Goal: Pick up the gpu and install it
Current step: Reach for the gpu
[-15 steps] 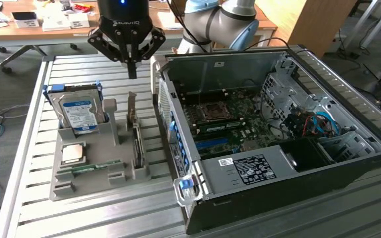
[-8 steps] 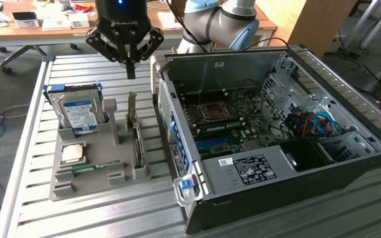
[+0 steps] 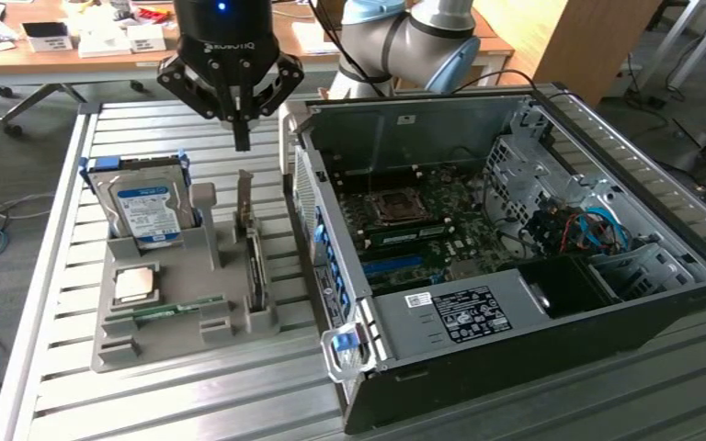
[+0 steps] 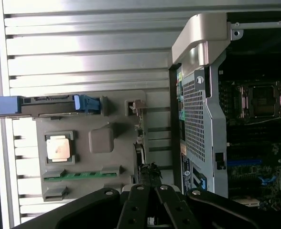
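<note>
1. My gripper hangs above the slatted metal table. Its two fingers are drawn together to a single point and nothing is caught between them.
2. The gpu stands on its long edge in a slot of the grey holder tray. Its silver bracket rises at the end farther from the exterior camera.
3. In the exterior view my fingertips are over that bracket end, near it but apart, with open air between us.
4. In the wrist view my gripper sits in line with the gpu. I see the card edge-on, as a thin strip along the side of the tray that faces the computer case.
5. The same tray holds a hard drive standing upright, a processor chip lying flat and a memory stick. All three are on the exterior view's left of the gpu.
6. The computer case lies open on the exterior view's right of the tray, with its motherboard exposed. The gpu stands between the hard drive and the case wall, just beside the wall.
</note>
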Robot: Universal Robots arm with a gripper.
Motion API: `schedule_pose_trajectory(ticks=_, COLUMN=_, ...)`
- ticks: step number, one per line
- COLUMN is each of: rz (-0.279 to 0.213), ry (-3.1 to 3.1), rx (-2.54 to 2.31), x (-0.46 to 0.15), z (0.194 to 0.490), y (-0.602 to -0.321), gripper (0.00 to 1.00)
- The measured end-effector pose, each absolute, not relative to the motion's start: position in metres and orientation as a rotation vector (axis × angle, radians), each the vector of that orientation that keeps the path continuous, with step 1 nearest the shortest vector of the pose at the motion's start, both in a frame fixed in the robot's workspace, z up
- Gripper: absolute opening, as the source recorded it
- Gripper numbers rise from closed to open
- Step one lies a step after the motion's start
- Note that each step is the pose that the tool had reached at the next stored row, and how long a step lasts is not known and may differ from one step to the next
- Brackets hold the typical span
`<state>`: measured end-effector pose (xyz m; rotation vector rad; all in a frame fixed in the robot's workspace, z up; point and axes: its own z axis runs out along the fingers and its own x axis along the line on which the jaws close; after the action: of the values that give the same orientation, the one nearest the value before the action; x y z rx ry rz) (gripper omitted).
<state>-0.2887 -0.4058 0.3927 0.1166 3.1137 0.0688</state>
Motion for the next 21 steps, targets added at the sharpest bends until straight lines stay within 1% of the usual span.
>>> schedule_pose_trajectory(ticks=21, rz=0.069, ry=3.114, rx=0.117, x=-0.296, z=0.392, y=-0.433, gripper=0.11)
